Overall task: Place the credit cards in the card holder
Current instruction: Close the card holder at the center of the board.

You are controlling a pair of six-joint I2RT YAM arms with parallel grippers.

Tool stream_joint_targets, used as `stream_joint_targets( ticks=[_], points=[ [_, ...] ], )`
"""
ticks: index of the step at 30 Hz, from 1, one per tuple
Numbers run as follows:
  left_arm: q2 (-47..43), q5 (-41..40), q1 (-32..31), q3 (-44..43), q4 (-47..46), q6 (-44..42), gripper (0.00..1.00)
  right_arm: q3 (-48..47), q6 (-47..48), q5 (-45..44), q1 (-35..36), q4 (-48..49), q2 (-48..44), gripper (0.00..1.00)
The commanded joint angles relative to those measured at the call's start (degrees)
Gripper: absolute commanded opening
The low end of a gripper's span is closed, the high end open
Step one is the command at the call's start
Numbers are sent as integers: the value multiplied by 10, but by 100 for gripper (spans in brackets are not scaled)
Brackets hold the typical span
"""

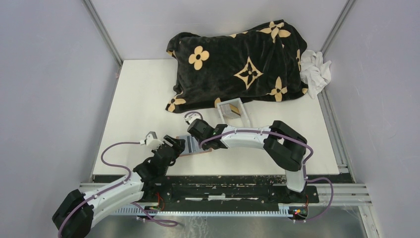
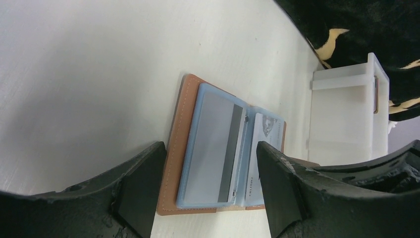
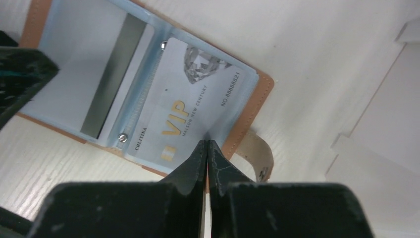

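Each arm, the left arm [image 1: 116,191] at lower left and the right arm [image 1: 247,138] at centre, has white shell links between bulky black joint housings, with a purple cable [image 1: 110,150] looping alongside. The left hand [image 2: 209,163] has matte black fingers [image 2: 136,191], scuffed and pitted.

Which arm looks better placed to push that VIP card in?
Probably right: the right gripper, closed, is at the VIP card's edge; the left gripper hangs open astride the card holder.
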State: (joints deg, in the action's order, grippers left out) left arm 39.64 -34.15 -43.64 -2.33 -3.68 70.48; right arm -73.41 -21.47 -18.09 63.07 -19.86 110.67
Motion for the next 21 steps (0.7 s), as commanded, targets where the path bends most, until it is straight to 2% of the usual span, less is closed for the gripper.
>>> stream_joint_targets(
  ticks=[1, 7, 15, 21],
  points=[
    [-23, 3, -3, 7, 9, 2, 75, 10, -20, -25, -18, 5, -1, 5],
    [-33, 1, -3, -4, 15, -3, 75, 12, -21, -31, -31, -2, -5, 4],
    [1, 8, -3, -13, -4, -5, 75, 24, -18, -17, -36, 13, -17, 4],
    [11, 9, -3, 1, -23, 9, 75, 25, -1, -13, -36, 20, -38, 11]
  ],
)
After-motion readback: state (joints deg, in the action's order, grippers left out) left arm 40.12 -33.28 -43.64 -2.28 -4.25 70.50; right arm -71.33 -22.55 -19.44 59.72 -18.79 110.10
